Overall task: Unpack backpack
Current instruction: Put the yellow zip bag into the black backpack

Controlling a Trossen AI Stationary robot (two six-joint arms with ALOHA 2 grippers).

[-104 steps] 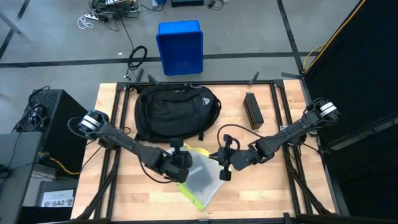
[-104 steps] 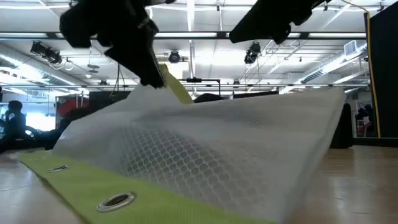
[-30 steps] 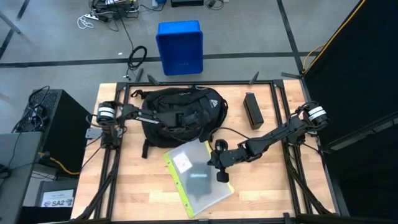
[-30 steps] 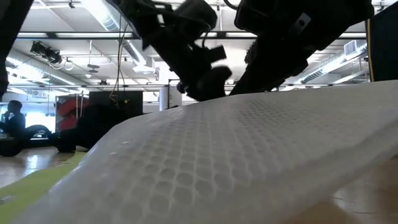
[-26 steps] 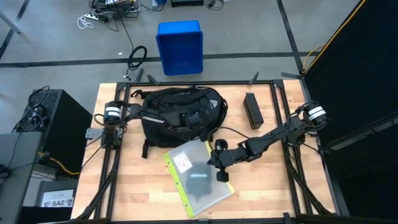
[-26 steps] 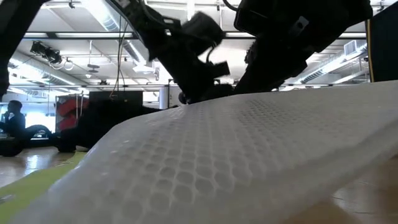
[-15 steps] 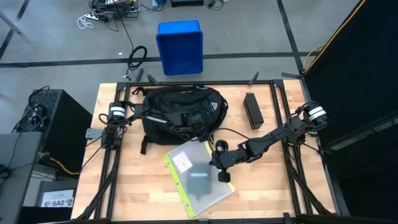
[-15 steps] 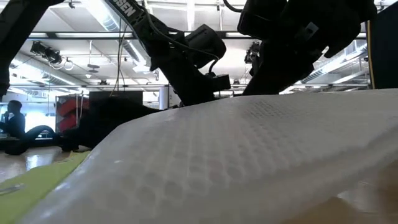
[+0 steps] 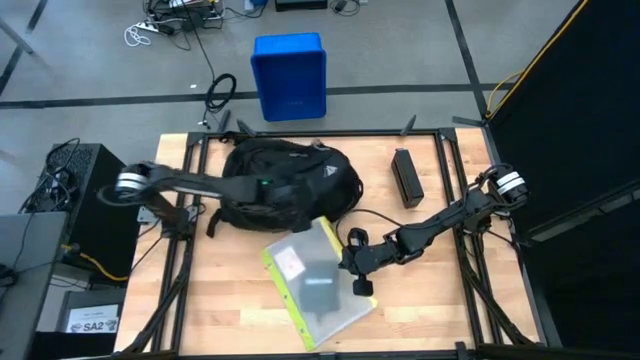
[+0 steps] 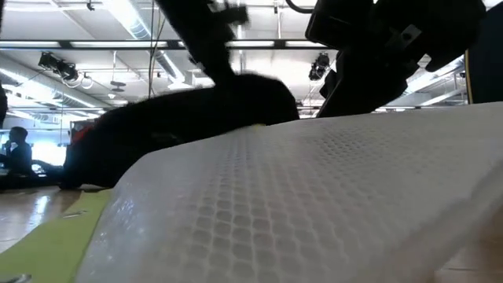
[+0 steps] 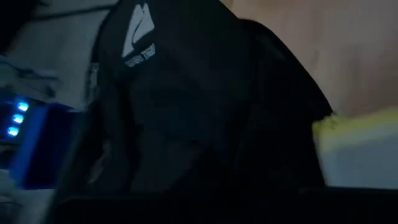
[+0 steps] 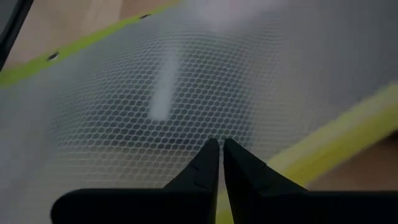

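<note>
The black backpack (image 9: 295, 185) lies on its back at the far middle of the table, its pale triangular logo (image 11: 135, 25) facing up. My left gripper (image 9: 268, 186) hovers low over the backpack's middle; its fingers are hidden against the black fabric. A clear mesh pouch (image 9: 318, 282) with a yellow-green border lies just near of the backpack, its far corner against it. My right gripper (image 9: 352, 266) is shut at the pouch's right edge. In the low view the pouch (image 10: 299, 204) fills much of the picture's lower half and rises toward the right. My right gripper is shut with its fingertips (image 12: 211, 152) on the pouch's mesh face, just inside the yellow-green right border (image 12: 323, 146). It reaches in from the table's right, slanting down. How much mesh sits between the fingers does not show. The pouch's left part rests on the table.
A black box (image 9: 407, 176) stands on the table's far right. A blue bin (image 9: 290, 76) sits on the floor beyond the far edge. Bare wood shows at the near left (image 9: 200, 300). A person (image 10: 14, 149) is far off in the room.
My left arm has swung toward the table's far side, and its gripper has moved from over the pouch to over the backpack's middle. The backpack has settled into a rounder shape, and its near-left strap has shifted left. My right gripper has stayed at the pouch's edge.
</note>
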